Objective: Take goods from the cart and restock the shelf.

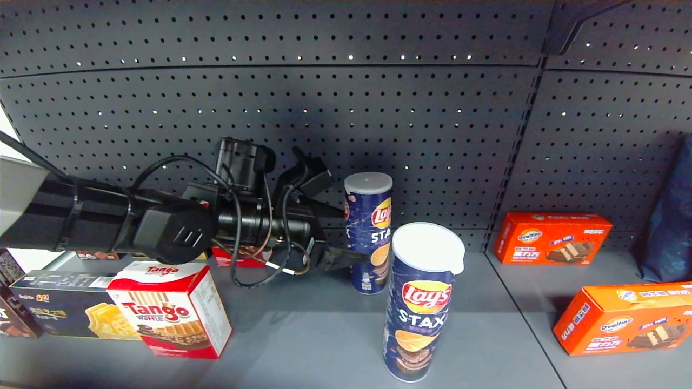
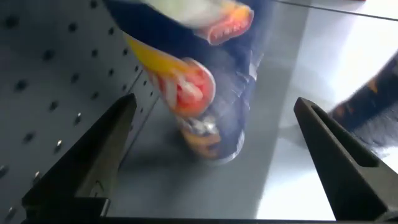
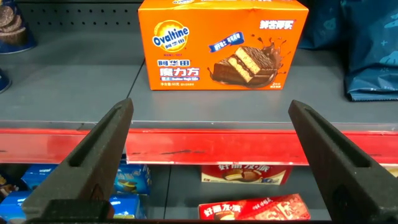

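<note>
Chip can [image 1: 368, 232] stands upright between the spread left jaws.

Rear canister [image 1: 369, 232] and front canister [image 1: 419, 308] are recorded as dark blue with white lids and red-and-yellow emblems. The wafer box [image 1: 173, 310] is noted as red and white; the cake box [image 1: 554, 237] as orange. The pegboard [image 1: 324, 108] is dark grey, evenly perforated.
</note>
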